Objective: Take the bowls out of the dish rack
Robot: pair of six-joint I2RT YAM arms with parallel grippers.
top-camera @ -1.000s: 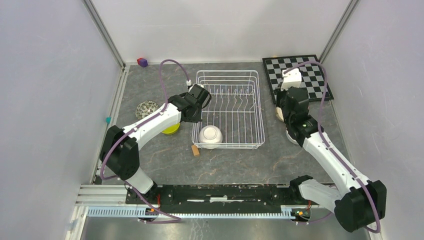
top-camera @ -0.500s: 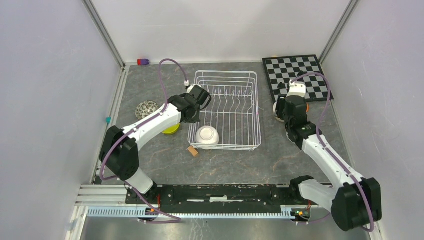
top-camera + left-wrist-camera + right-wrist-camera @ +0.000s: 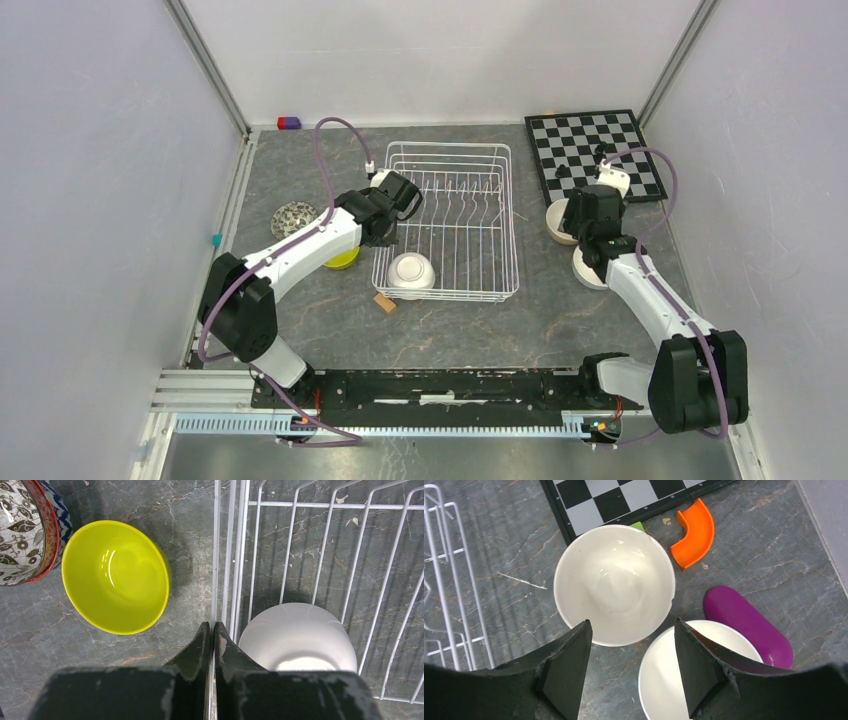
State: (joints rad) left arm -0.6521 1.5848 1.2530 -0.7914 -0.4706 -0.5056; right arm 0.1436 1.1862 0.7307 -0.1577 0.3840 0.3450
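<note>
The white wire dish rack (image 3: 452,146) stands mid-table, slightly skewed. My left gripper (image 3: 384,228) is shut on its left rim wire (image 3: 218,555), as the left wrist view (image 3: 214,626) shows. One white bowl (image 3: 412,272) lies upside down in the rack's near left corner (image 3: 297,635). Left of the rack, the lime-green bowl (image 3: 115,575) sits beside a patterned red-rimmed bowl (image 3: 20,530) nested in a blue-and-white one (image 3: 64,515). My right gripper (image 3: 590,210) hangs open (image 3: 632,625) above a beige bowl (image 3: 614,582) and a white bowl (image 3: 669,675), holding nothing.
The chessboard (image 3: 585,145) lies at the back right, touching the beige bowl's far side. An orange curved piece (image 3: 694,532) and a purple oblong (image 3: 749,625) lie right of the bowls. A small wooden block (image 3: 384,303) sits by the rack's near left corner.
My right gripper has opened and its arm has swung right and nearer, over the two bowls. The rack has slid left with my left gripper, nudging the wooden block.
</note>
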